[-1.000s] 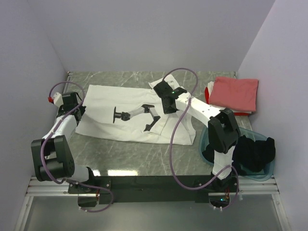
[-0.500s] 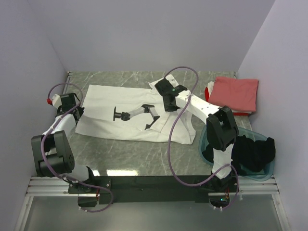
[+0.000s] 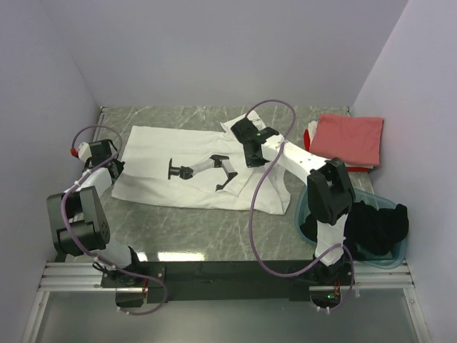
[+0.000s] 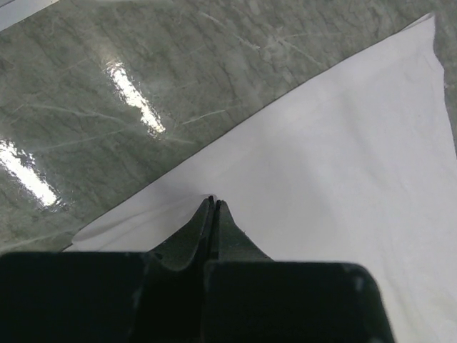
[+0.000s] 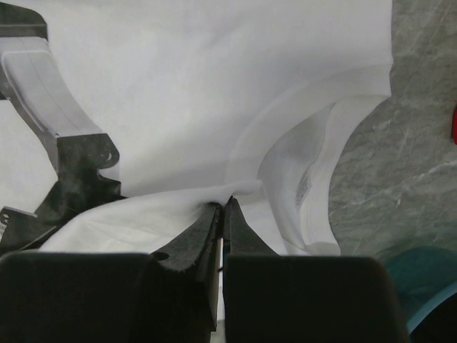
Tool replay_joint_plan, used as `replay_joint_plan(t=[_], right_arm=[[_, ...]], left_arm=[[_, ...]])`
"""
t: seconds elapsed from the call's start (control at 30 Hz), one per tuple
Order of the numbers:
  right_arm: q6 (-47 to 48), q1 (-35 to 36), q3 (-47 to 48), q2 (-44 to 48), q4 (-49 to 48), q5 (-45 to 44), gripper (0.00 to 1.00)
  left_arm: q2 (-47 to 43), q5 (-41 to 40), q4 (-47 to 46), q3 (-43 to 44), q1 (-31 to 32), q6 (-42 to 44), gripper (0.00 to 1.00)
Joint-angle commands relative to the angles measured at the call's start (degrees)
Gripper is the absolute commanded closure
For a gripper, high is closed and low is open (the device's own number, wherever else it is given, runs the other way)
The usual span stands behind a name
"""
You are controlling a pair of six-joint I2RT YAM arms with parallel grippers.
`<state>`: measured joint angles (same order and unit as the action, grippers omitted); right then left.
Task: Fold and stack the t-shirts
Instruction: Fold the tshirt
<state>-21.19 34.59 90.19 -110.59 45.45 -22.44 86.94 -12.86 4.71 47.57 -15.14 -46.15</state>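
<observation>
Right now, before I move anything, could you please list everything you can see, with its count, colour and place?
white shirt: one, white with a dark graphic, spread flat in the middle of the table
pink shirt: one, salmon-pink, folded, on top of the stack at the far right
lower shirts: count unclear, red and white edges only, under the pink shirt
black shirt: one, black, bunched in the tub
tub: one, translucent teal, near right
table: one, grey-green marble
left gripper: one, black, shut on the white shirt's left edge
right gripper: one, black, shut on the white shirt near its collar
</observation>
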Motion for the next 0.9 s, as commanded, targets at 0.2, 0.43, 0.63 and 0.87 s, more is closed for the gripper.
replay_joint_plan(t=[0.2, 0.43, 0.63, 0.87], right_arm=[[-1.5, -0.5, -4.7, 8.2, 0.4, -2.8, 1.0], [-1.5, -0.8, -4.6, 9.2, 1.4, -3.3, 1.0], [-1.7, -1.2, -5.6, 9.8, 1.3, -3.6, 1.0], [-1.9, -1.5, -6.7, 11.1, 1.3, -3.6, 1.0]], left_arm=[[2.5, 0.6, -1.8, 3.1, -0.7, 1.5, 0.99], [2.8, 0.3, -1.7, 3.1, -1.3, 1.4, 0.99], [2.0, 0.2, -2.2, 2.4, -2.4, 1.2, 0.99], [2.0, 0.6, -2.1, 2.4, -2.6, 1.0, 0.99]])
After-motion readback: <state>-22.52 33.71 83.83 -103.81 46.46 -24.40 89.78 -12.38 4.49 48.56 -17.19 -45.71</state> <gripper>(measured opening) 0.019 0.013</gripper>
